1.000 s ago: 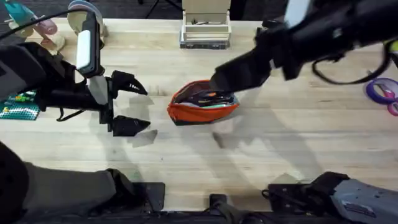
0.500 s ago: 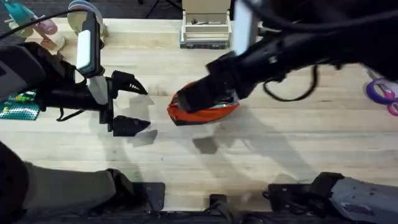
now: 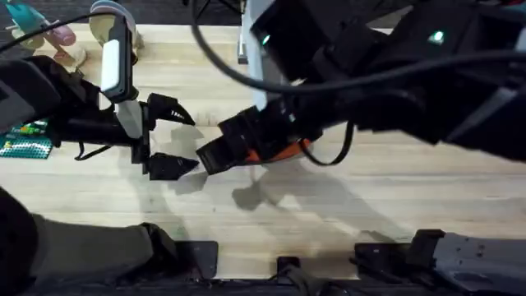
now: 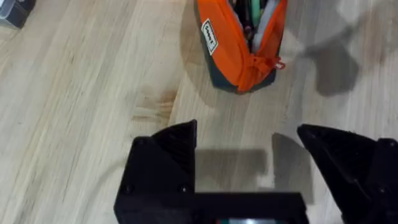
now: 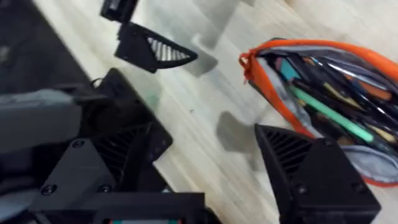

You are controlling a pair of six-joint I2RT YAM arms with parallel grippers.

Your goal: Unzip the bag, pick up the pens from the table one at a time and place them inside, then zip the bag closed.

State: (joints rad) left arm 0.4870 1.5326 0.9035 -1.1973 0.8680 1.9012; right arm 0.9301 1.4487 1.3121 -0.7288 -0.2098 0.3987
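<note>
Overhead view: the bag (image 3: pixel 283 151) lies near the middle of the bench (image 3: pixel 394 189), largely covered by the right arm reaching across it. The right tool (image 3: pixel 215 152) sits at the bag's left end, close to the left tool (image 3: pixel 168 137), which hovers just beside that end with its jaws spread and empty.

Right wrist view: the right tool (image 5: pixel 205 171) is open and carries nothing; the bag (image 5: pixel 323 93) gapes with its zipper undone, and a green pen (image 5: pixel 323 112) lies inside among other dark items. The black pen cannot be picked out with certainty. No loose pen is seen on the bare bench in these views.

Left wrist view: the zipper pull (image 4: pixel 278 63) hangs at the bag's near end, facing the left tool (image 4: pixel 249 158).

Judgement: loading appears complete and closing is in hand. The next move calls for one tool to pinch the fabric end while the other grips the pull and draws it along.
</note>
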